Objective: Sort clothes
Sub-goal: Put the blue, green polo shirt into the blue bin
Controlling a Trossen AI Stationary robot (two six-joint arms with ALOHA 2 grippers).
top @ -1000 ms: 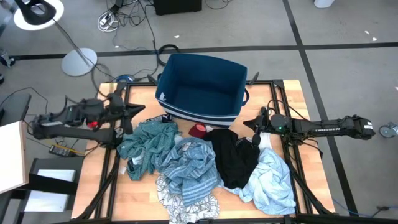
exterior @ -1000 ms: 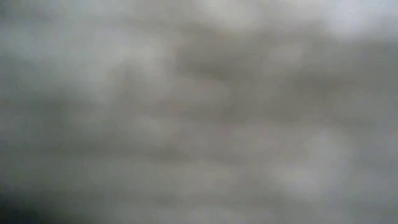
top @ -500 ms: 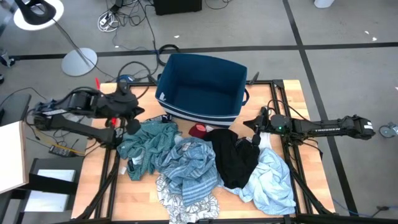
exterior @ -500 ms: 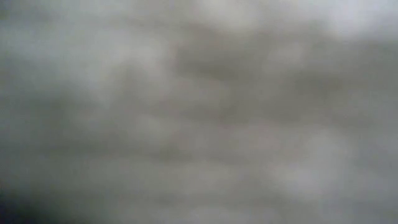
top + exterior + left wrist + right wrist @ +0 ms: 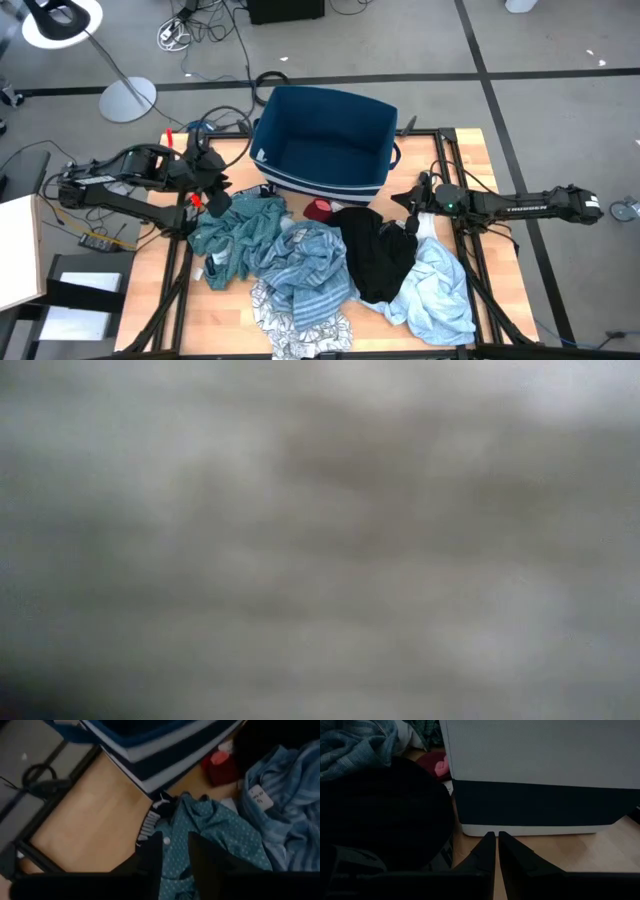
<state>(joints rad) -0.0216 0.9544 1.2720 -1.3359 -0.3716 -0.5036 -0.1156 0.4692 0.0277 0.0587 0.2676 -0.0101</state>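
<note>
Teal garment (image 5: 210, 827) just beyond open left gripper (image 5: 175, 852).

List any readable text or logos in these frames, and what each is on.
"PUMA", with the cat logo: on a black waistband beside the teal garment.
White lettering on the right arm: too small to read.
White tag on the blue-striped garment: print too blurred to read.
Low view: fully blurred, no text.

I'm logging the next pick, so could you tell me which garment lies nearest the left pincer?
The teal garment: the left pincer sits at its edge, while the striped, black and pale blue ones lie farther right.
</note>
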